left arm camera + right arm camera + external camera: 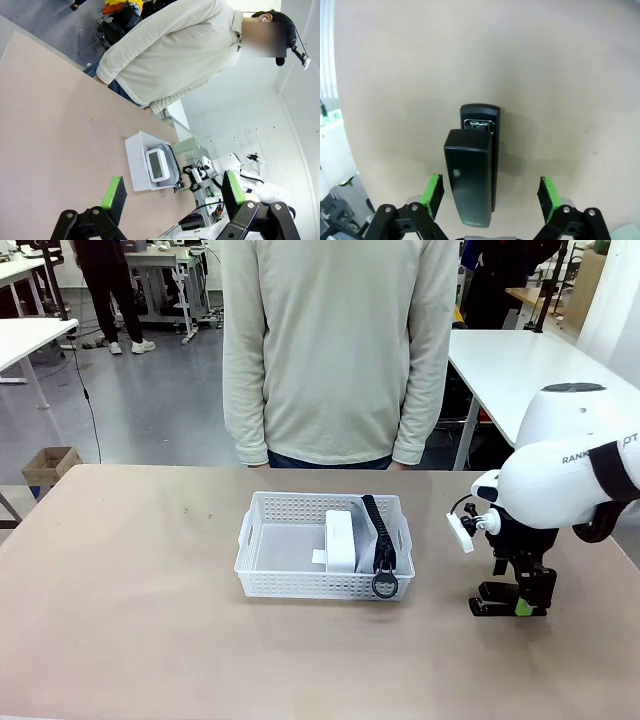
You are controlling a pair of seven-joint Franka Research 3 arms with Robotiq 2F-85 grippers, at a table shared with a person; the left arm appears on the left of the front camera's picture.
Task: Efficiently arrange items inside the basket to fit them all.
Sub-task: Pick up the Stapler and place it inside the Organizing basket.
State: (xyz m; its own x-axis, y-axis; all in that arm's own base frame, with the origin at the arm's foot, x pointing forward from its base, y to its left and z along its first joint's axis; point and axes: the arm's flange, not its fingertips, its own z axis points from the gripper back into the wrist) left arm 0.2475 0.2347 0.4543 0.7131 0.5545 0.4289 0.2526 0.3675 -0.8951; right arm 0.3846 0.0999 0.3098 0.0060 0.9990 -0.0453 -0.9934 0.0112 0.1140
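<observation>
Stapler (471, 172), small, black: lay flat on the table to the right of the basket (262, 575), untouched between the wide-open jaws of my right gripper (490, 195). Best pinched square across its narrow sides near mid-length, then laid in the basket's free left half, beside the white block (340, 538) and pouch (381, 535). My left gripper (172, 191) hung open, holding nothing.

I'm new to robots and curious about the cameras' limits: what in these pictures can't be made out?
- Front view: stapler partly hidden by the right gripper straddling it.
- Front view: pouch sides hidden by the white block and basket wall.
- Right wrist view: stapler's print too small to read.
</observation>
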